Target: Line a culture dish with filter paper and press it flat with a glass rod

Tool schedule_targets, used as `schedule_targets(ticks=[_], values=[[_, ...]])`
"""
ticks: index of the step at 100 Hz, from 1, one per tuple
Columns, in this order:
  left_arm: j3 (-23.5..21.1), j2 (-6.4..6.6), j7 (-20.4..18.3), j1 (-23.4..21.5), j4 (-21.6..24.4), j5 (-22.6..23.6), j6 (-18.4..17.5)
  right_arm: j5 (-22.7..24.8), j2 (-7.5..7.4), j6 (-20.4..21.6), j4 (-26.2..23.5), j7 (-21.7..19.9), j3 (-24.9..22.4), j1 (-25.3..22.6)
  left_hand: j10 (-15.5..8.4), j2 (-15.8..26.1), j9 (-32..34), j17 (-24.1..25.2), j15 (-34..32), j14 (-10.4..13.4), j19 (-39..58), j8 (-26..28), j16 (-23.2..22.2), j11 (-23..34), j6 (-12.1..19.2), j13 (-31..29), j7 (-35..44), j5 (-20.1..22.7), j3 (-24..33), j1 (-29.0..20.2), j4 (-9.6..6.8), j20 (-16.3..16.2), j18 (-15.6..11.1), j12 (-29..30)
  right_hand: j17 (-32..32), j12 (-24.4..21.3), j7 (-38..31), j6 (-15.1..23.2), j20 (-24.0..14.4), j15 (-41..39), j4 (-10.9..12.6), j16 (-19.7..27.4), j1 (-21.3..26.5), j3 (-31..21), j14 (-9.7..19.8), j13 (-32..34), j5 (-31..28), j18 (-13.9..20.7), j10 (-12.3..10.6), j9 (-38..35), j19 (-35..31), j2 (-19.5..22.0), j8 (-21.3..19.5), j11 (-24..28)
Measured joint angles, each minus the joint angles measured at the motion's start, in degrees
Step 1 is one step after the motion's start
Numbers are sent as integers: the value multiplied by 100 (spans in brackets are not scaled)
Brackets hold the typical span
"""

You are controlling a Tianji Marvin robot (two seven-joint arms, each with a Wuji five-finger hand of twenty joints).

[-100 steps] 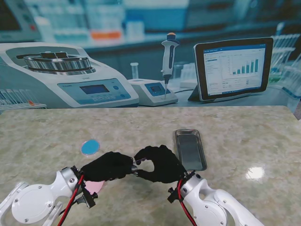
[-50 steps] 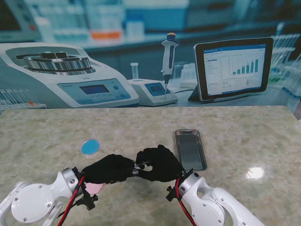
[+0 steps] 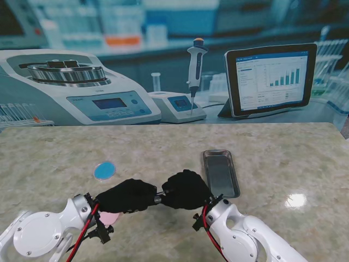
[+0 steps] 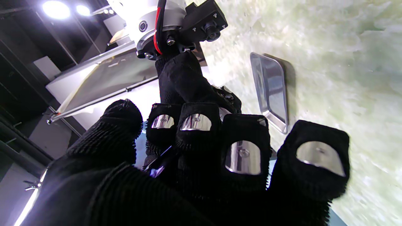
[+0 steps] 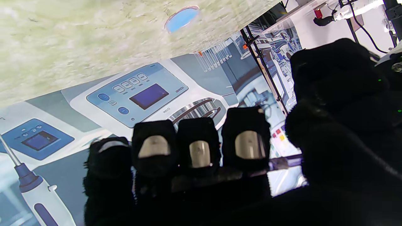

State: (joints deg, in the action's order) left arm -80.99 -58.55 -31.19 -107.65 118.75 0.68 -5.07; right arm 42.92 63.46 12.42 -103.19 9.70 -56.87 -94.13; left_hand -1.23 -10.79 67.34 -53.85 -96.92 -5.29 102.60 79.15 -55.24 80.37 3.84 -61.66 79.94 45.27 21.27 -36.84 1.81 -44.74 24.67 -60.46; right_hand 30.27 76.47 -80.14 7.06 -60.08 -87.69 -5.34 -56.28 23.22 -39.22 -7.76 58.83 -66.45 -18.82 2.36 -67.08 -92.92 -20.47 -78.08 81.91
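My two black-gloved hands meet in front of me, fingertip to fingertip. The left hand (image 3: pixel 128 195) and the right hand (image 3: pixel 185 190) are both curled around a thin glass rod (image 3: pixel 158 198), of which only a short piece shows between them. The rod glints inside the left fingers (image 4: pixel 158 166) and runs past the right fingers (image 5: pixel 282 163). A blue round disc (image 3: pixel 104 170) lies on the table farther from me and to the left, also visible in the right wrist view (image 5: pixel 182 18). A pink round piece (image 3: pixel 109 217) peeks out from under my left wrist.
A shallow metal tray (image 3: pixel 205 169) lies just right of the hands, also seen in the left wrist view (image 4: pixel 270 88). The marble table ends at a printed lab backdrop showing a centrifuge, a pipette and a tablet.
The right hand's thumb and fingers, a loose ring one second ago, have closed around the rod. The left hand has drawn slightly nearer to me.
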Motion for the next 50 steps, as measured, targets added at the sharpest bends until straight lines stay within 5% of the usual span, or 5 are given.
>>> schedule_targets(ticks=[50], values=[[-2,1,-8,12,2,-21,32,46,-35,22,12,-242,15,55,0,85,-156,281,108,-25,0,-54,0,-64,0,166,-16,-177,-250,-8,0,-4,13,0,143,291,-68,-204,-544,-364,61,-7,185,528,-302,255,-392,-395,177,-306,-69,1003,-350,91]])
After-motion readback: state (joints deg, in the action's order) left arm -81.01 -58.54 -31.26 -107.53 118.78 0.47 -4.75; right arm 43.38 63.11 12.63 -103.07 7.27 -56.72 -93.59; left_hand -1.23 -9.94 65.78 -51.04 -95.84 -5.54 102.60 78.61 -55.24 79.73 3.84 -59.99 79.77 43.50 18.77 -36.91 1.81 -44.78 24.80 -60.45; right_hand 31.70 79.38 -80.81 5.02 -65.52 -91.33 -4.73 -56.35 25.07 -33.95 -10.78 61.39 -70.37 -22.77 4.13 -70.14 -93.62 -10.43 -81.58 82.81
